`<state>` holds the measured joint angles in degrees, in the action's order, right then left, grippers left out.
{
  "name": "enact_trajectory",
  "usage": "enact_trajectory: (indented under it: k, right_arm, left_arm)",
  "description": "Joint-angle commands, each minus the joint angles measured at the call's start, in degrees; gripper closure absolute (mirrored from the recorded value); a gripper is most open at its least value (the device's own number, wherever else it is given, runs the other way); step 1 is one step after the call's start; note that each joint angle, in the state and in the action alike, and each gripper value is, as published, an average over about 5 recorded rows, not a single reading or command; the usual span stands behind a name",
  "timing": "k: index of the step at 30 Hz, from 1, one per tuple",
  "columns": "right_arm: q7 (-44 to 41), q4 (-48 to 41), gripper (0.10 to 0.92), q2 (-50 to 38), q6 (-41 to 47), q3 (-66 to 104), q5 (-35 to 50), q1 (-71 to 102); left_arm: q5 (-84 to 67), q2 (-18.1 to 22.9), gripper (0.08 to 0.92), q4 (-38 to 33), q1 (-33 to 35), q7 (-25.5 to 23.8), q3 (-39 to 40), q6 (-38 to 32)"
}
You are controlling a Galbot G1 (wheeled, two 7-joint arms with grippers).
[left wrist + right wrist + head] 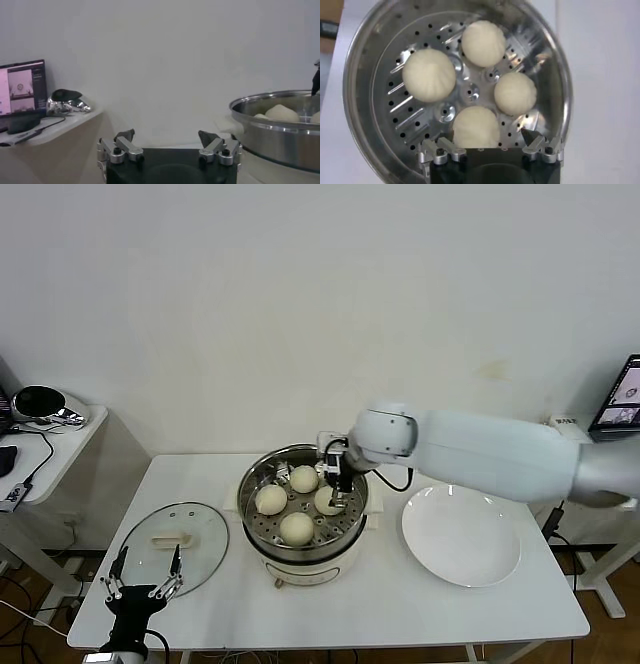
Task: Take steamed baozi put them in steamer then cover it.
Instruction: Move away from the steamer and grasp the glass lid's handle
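Right gripper (338, 480) jaws spread, empty, over the steamer (555, 75); I'd lift straight up, clear of the buns. All four baozi (429, 75) sit on the perforated tray. Plate (461, 536) looks bare. Cover (175, 534) lies left of the steamer, left gripper (144, 574) open just beside it, possibly over its rim.

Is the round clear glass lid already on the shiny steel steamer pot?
No, the round clear glass lid lies flat on the table, to the robot's left of the open shiny steel steamer pot, which holds four cream-white buns.
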<state>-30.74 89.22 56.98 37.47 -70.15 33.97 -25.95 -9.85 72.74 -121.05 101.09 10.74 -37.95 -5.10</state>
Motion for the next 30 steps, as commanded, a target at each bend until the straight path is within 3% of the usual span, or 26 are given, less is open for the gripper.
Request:
enact_trajectory:
  k: [1, 7, 15, 22, 30]
  right_arm:
    - [29.49, 13.96, 0.202, -20.29, -19.47, 20.54, 3.15, 23.15]
    - [31.8, 15.31, 0.203, -21.38, -33.04, 53.28, -8.68, 57.21]
    - [26.88, 16.42, 0.203, -1.89, -47.36, 93.51, -25.43, 96.28]
    - [20.86, 18.7, 0.203, 16.23, -50.65, 111.44, -30.55, 109.71]
    - [23.17, 20.84, 0.203, 24.74, -48.17, 120.98, -30.07, 118.73]
  left_arm:
    - [0.8, 0.2, 0.177, 1.57, -0.14, 0.34, 0.07, -0.6]
    - [2.41, 0.94, 0.177, 2.08, -0.06, 0.76, 0.27, -1.5]
    - [17.22, 1.69, 0.177, 5.21, -0.67, 4.73, 0.26, -1.08]
    - [37.29, 1.85, 0.177, 8.38, -2.26, 5.04, -2.1, -2.24]
    - [55.94, -4.86, 0.177, 12.94, -2.05, 3.15, -8.85, -2.85]
